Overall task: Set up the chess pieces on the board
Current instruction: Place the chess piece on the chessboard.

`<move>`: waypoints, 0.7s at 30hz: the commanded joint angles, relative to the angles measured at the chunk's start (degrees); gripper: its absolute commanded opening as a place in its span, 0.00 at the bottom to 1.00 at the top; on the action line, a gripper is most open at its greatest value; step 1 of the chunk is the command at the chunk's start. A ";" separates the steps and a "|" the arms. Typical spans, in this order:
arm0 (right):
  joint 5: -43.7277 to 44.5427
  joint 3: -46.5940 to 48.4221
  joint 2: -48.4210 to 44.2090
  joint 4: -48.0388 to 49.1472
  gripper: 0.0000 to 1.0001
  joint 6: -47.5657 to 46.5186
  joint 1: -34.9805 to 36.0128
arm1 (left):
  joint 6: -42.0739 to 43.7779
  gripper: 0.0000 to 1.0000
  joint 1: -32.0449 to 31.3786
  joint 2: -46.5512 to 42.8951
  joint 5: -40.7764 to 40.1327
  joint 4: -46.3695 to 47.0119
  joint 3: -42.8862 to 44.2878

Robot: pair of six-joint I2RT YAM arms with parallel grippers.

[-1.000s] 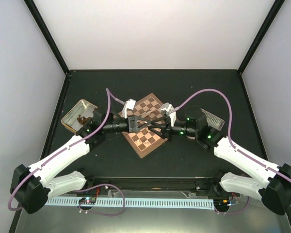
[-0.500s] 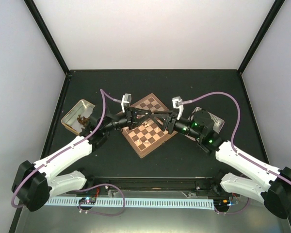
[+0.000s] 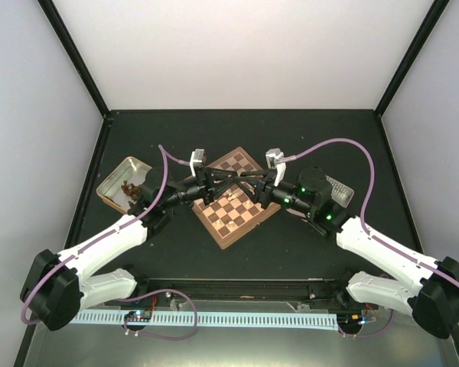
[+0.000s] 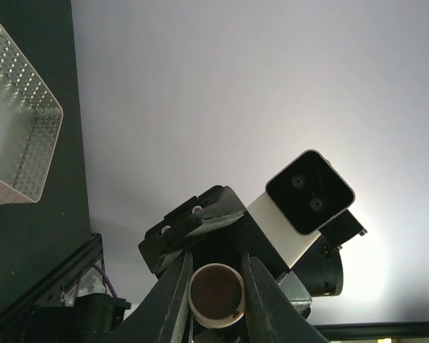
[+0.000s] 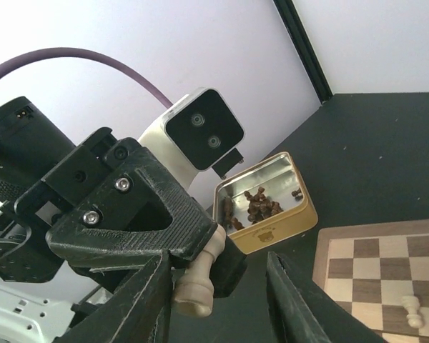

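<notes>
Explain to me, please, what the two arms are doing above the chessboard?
Both arms meet in the air above the board. The left gripper is shut on a cream chess piece. The right gripper is open, with its fingers on either side of that piece but not closed on it. It looks like a hand-over from left to right, though that is only my reading. A few cream pieces stand on the board, and dark pieces lie in the gold tin.
</notes>
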 commanded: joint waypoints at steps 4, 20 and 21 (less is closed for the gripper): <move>-0.71 1.50 1.35 -1.13 0.36 -7.21 0.42 | -3.29 0.02 0.05 0.13 -0.80 5.10 0.25; 6.06 2.95 2.84 -5.75 0.28 -20.65 3.50 | -7.47 0.02 0.05 1.15 -0.47 8.25 -1.33; 7.10 2.95 2.77 -5.80 0.26 -20.50 3.63 | -7.55 0.02 0.05 1.22 -0.33 8.27 -1.36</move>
